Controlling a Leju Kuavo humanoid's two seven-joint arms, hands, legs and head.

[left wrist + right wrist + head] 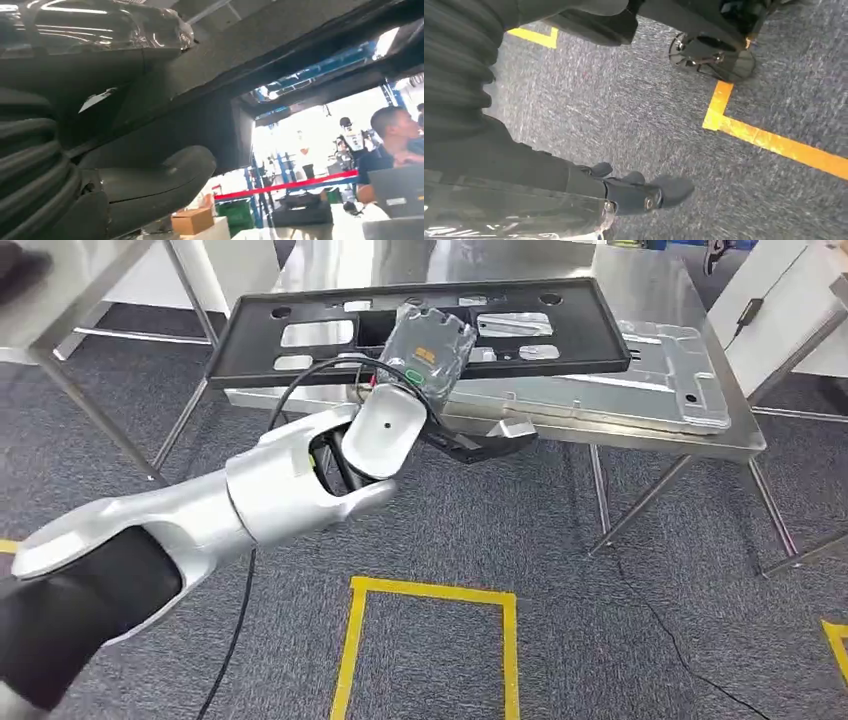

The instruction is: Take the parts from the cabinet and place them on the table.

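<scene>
The left hand, wrapped in a clear plastic cover, reaches out from the silver left arm and holds the black panel, a long, flat moulded part with several rectangular cut-outs and small mounting holes. The panel lies tilted across the near edge of the steel worktop, its far long edge over the surface and its near edge overhanging toward the robot; whether it already rests fully on the metal cannot be told. A flat silvery plate lies on the worktop just beside and partly under the panel's right end. In the left wrist view the thick thumb presses against the dark underside of the panel, which confirms a pinch at the near rim. The right hand hangs over the grey carpet near a yellow floor line, its dark fingers curled in with nothing in them. By its look the panel is probably thin plastic: light for its length, fairly stiff, yet liable to flex and swing when held at one point. Its smooth face, met by a plastic-covered hand, may slip. The sounder hold appears to be mid-length along the rim or through a cut-out, where the weight balances, rather than near an end.
</scene>
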